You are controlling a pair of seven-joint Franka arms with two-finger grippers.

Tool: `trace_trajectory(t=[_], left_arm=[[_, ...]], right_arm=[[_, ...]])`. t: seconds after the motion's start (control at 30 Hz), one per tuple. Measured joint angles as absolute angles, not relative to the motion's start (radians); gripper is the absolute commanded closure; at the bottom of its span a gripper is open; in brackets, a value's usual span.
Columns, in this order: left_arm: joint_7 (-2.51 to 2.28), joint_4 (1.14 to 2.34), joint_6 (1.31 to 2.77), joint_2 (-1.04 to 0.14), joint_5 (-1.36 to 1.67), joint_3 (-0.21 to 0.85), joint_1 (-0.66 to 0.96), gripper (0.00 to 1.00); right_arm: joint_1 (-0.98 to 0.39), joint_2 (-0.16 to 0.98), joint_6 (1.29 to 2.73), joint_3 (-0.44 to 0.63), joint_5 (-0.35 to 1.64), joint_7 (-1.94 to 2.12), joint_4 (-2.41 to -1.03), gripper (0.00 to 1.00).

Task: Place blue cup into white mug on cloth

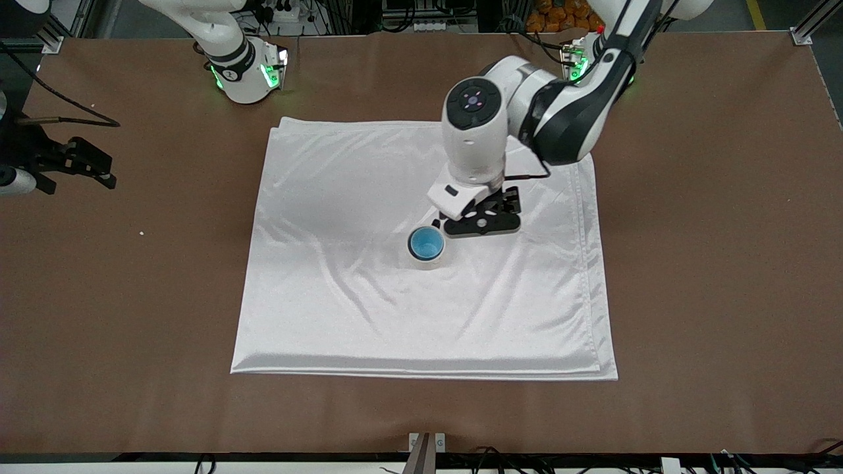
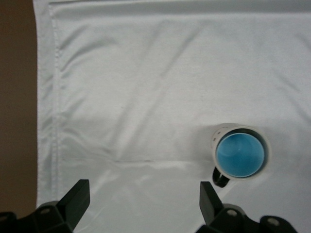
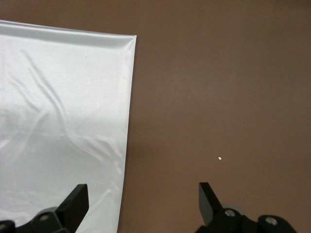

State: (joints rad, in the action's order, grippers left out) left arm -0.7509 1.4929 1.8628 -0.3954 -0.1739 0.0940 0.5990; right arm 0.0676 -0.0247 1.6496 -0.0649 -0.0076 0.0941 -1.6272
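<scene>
The light-blue cup (image 1: 426, 243) (image 2: 240, 155) sits upright inside the white mug (image 1: 427, 263) (image 2: 216, 141). The mug's black handle (image 2: 221, 178) sticks out from its side. The mug stands on the white cloth (image 1: 329, 276) (image 2: 146, 97) near its middle. My left gripper (image 1: 479, 222) (image 2: 143, 191) hangs open over the cloth just beside the mug, toward the left arm's end, with nothing between its fingers. My right gripper (image 1: 105, 172) (image 3: 143, 191) waits open and empty over bare table at the right arm's end, off the cloth's edge (image 3: 124, 145).
The brown table (image 1: 711, 263) surrounds the cloth on every side. Both arm bases (image 1: 247, 72) stand along the table's edge farthest from the front camera. A small white speck (image 3: 220, 158) lies on the table below the right gripper.
</scene>
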Motion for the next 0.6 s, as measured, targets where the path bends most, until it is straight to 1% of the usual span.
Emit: trace_trajectory(t=[0.17,0.3,0.43,0.6], left_arm=[[-0.628,1.616,1.850,-0.240,-0.134,0.094,0.518,0.00],[-0.520,1.681,1.800,-0.134,-0.101,0.093,0.448,0.00],[-0.432,1.712,1.744,-0.051,-0.069,0.092,0.381,0.00],[-0.350,1.724,1.708,0.007,-0.045,0.092,0.312,0.00]], right_arm=[[0.066,-0.025,1.651,-0.065,-0.006,0.094,-1.627,0.00],[0.065,-0.025,1.651,-0.065,-0.006,0.094,-1.627,0.00],[0.065,-0.025,1.652,-0.064,-0.006,0.094,-1.627,0.00],[0.056,-0.025,1.653,-0.063,-0.006,0.094,-1.625,0.00]])
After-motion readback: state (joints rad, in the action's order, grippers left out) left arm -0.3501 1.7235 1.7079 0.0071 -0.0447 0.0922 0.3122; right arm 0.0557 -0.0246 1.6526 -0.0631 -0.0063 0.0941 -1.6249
